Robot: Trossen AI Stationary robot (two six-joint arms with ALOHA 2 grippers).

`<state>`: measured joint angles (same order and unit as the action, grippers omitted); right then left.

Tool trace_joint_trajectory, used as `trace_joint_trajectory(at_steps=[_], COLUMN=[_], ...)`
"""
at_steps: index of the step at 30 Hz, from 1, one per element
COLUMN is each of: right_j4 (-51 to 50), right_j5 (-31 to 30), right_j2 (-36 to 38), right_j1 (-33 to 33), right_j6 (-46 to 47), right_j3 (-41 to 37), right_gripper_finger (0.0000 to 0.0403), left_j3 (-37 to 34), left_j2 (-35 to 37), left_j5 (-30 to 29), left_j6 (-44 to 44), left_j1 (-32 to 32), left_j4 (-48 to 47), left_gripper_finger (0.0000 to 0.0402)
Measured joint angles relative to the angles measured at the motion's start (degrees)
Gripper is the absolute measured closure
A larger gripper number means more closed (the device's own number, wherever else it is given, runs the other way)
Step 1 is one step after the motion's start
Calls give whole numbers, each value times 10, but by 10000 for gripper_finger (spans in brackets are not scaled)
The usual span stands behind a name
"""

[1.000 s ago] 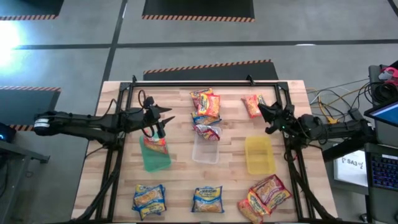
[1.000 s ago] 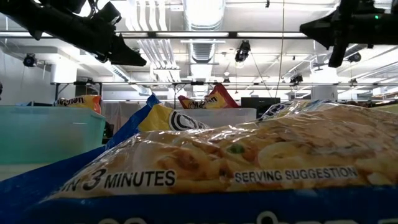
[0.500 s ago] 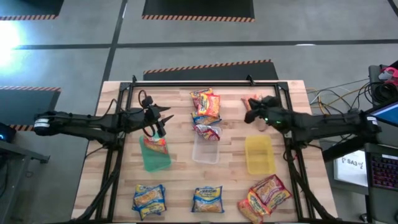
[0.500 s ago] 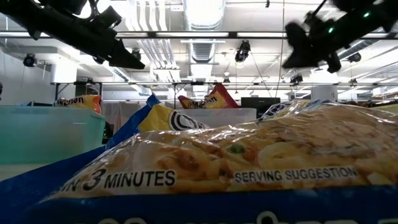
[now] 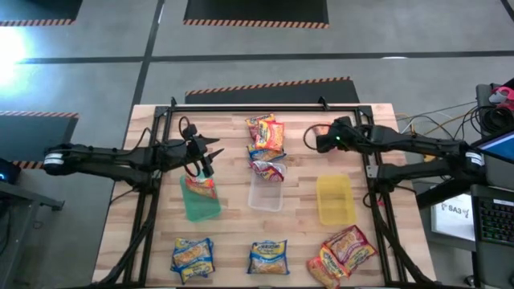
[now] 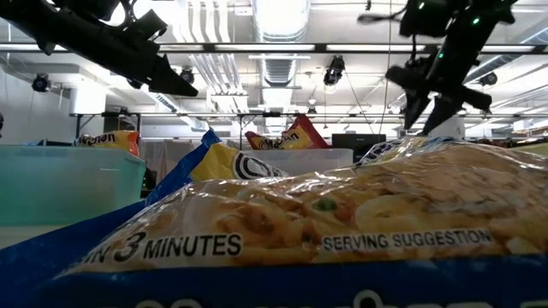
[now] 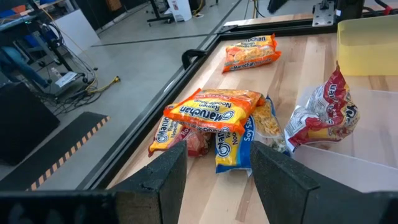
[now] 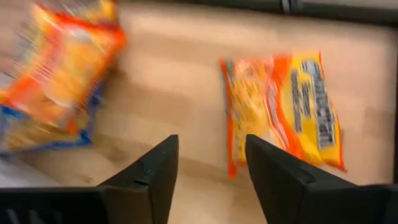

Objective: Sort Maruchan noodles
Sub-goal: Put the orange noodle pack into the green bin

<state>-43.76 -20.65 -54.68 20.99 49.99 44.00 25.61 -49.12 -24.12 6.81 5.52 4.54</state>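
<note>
Sorting in progress, with the clear bin as landmark. The right gripper hovers beyond the bin's right side, fingers apart and empty, above a lone orange packet lying flat on the bare table. Judged step: approach to pick this packet. The next move calls for lowering over it and closing on its crinkly wrap.

The left gripper hangs left of the clear bin, over the green bin, fingers parted and empty; an orange packet lies in that bin. A pile of packets sits beyond the clear bin, and a red packet leans on its far rim. The yellow bin stands to its right. More packets lie along the near edge.

Open wood surrounds the lone packet; the black frame rail runs near behind it, limiting room on that side.
</note>
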Motion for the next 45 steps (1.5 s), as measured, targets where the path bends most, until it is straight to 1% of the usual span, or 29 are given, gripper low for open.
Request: trace_joint_trajectory(at_steps=[3,7,12,17,21,27,33,36,42,45], right_j4=[-8,-28,-35,-35,-33,-7,14,13,13,16], right_j5=[37,75,91,93,116,119,122,122,124,137], right_j2=[-33,-78,-119,-151,-182,-231,-263,-263,-233,-231], right_j1=[35,92,160,217,255,291,313,316,316,314], right_j6=[14,23,-20,-65,-90,-132,-167,-170,-177,-175], right_j3=[7,7,11,18,18,18,18,18,18,18], right_gripper_finger=[209,211,223,229,228,227,227,227,227,227], left_j3=[0,0,0,0,0,0,0,0,0,0], left_j2=[0,1,1,2,2,2,2,2,2,2], left_j5=[0,0,0,0,-10,-14,-15,-15,-15,-15], left_j6=[0,1,2,2,7,17,17,17,17,17], left_j1=[0,0,0,0,0,0,0,0,0,0], left_j4=[0,-7,-22,-26,-26,-25,-25,-25,-25,-25], left_gripper_finger=[243,243,243,243,243,243,243,243,243,243])
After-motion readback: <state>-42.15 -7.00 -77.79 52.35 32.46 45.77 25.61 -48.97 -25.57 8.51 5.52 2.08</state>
